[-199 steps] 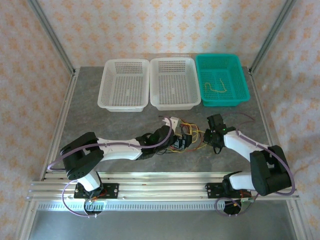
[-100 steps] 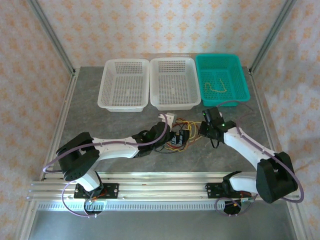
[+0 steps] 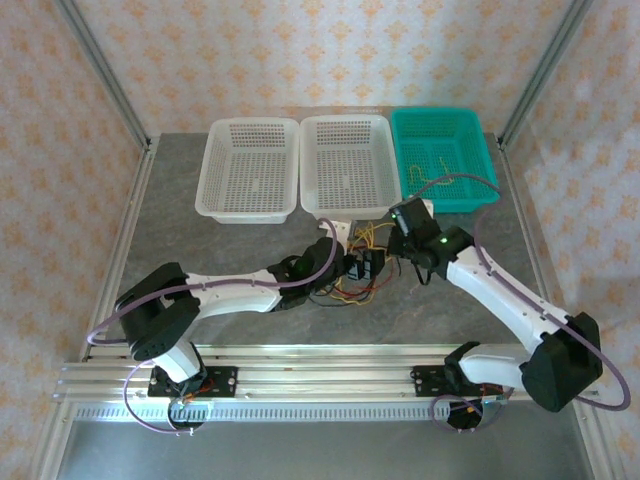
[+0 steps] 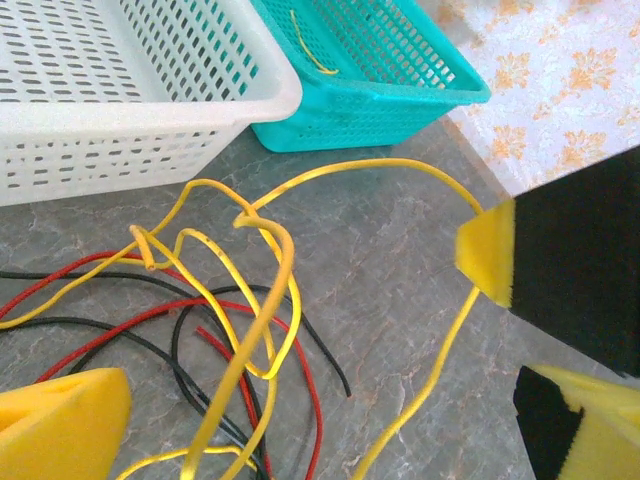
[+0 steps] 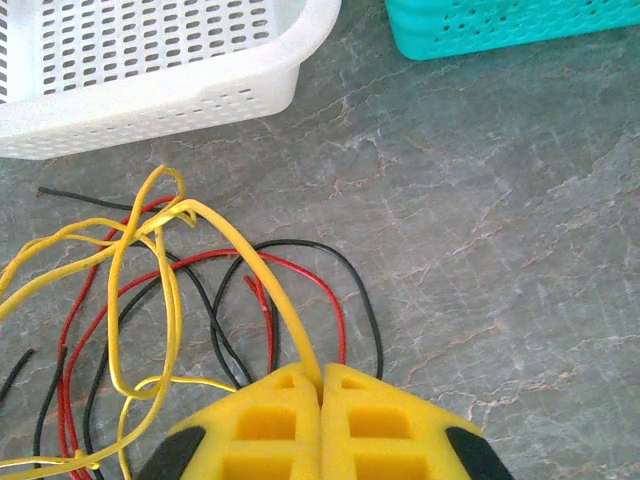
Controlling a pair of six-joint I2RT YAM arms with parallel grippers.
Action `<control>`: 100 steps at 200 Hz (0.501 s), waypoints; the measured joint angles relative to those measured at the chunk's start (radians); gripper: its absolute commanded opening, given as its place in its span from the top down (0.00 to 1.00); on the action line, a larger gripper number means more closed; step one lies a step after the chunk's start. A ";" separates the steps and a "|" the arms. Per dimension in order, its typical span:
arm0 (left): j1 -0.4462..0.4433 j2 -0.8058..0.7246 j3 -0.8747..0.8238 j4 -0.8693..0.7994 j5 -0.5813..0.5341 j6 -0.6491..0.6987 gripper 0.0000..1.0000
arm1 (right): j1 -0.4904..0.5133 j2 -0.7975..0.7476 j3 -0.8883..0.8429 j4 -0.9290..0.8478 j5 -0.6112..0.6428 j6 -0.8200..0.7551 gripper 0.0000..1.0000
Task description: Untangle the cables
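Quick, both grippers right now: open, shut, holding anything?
Left gripper: jaws open, gripping nothing.
Right gripper: jaws shut on a yellow cable.

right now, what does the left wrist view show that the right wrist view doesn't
Left wrist, not right wrist: the left gripper wide open, and a short yellow cable inside the teal basket. Right wrist, not left wrist: a close look at the right gripper shut on a long yellow cable. Both: the tangled cables on the table beside the white basket.

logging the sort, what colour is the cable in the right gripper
Yellow cable, pinched in the shut right gripper; clearest in the right wrist view.
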 measured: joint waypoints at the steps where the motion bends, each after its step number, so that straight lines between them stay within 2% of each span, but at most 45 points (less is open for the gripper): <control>1: 0.000 0.001 0.002 0.000 0.000 0.000 0.01 | 0.000 -0.001 0.000 0.000 0.000 -0.001 1.00; 44: 0.017 0.089 0.080 -0.013 -0.038 -0.028 0.01 | 0.000 -0.045 0.000 -0.001 -0.001 -0.016 1.00; 100: 0.053 0.186 0.172 -0.109 -0.074 -0.069 0.03 | 0.000 -0.067 0.000 -0.002 0.000 -0.027 1.00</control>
